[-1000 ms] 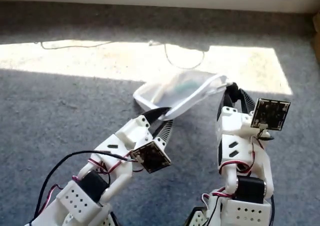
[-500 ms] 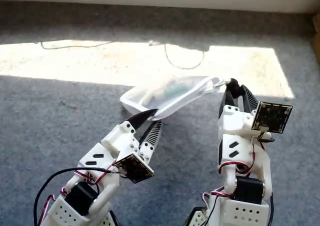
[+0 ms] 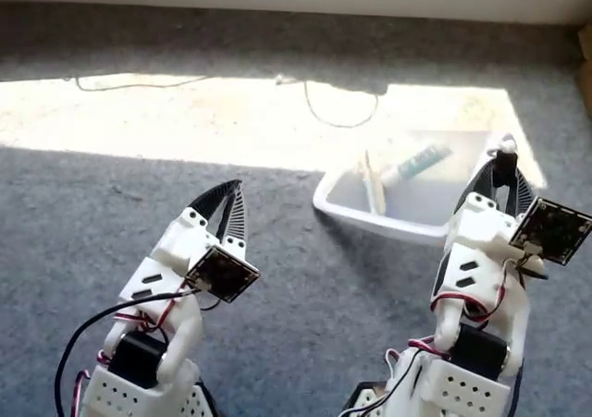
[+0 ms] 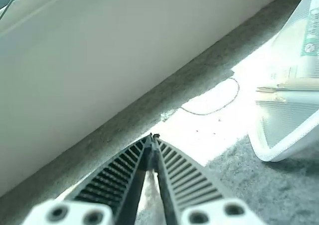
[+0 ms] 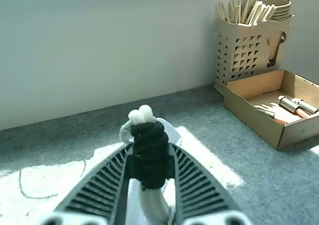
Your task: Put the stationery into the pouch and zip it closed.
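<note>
The pouch hung from the right end effector above the grey carpet, to the right of the middle, half in the patch of sunlight. Through its clear side I could see stationery inside: a pen with a green part and a pale stick, maybe a pencil.

The right end effector stood at the right end of the pouch, and its fingers were clamped on the zip pull, which was wrapped in black cord. The left end effector was well apart from the pouch, with its fingers together and nothing between them.

In my judgement the filling step was done and the zipping step was in hand. The pictures did not show whether the zip was closed along the whole length.

If it was not, the next move would call for the left end effector to hold the other end of the pouch, so that a pull would run the slider and not drag the whole pouch. If it was closed, the right end effector needed only to lower the pouch and let go.
</note>
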